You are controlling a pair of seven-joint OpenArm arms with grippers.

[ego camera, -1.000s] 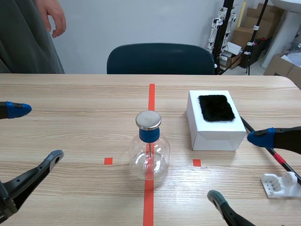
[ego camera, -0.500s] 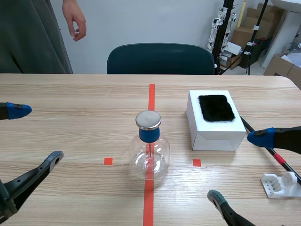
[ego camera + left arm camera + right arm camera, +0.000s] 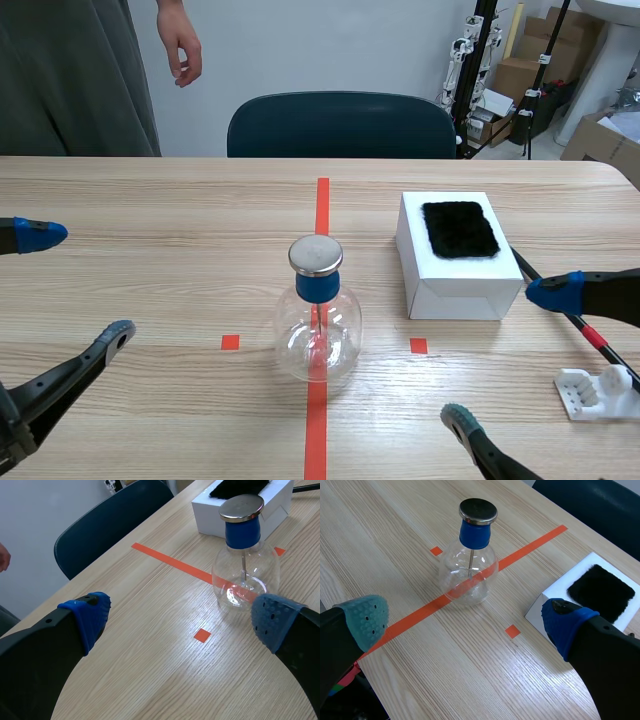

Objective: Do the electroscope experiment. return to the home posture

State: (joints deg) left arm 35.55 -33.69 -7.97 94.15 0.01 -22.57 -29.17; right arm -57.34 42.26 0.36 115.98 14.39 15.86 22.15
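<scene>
So the electroscope flask (image 3: 318,320) is sitting upright right on the long tape line in the middle of the table (image 3: 150,200), between the two little tape squares. It's wearing its blue stopper (image 3: 317,288) and flat metal cap (image 3: 316,255), with a thin wire (image 3: 470,562) hanging down inside the glass. The left gripper (image 3: 75,285) is hovering well above the table on the robot's left with its fingers spread wide and nothing between them, well apart from the flask. The right gripper (image 3: 507,355) is doing the same on the other side, fingers wide apart and gripping nothing. A white box (image 3: 450,275) is sitting near the flask on the robot's right, not touching it, and a black fur pad (image 3: 459,229) is lying flat on top of it. A black stick (image 3: 598,343) with a red band is lying slanted beside the box, passing behind the right gripper's upper finger. Its near end is ending up by a small white plastic holder (image 3: 590,392), though I can't tell if they're touching. A dark chair (image 3: 342,125) is standing at the far edge, and a person (image 3: 70,80) is standing at the far left corner with a hand (image 3: 182,45) hanging down.
</scene>
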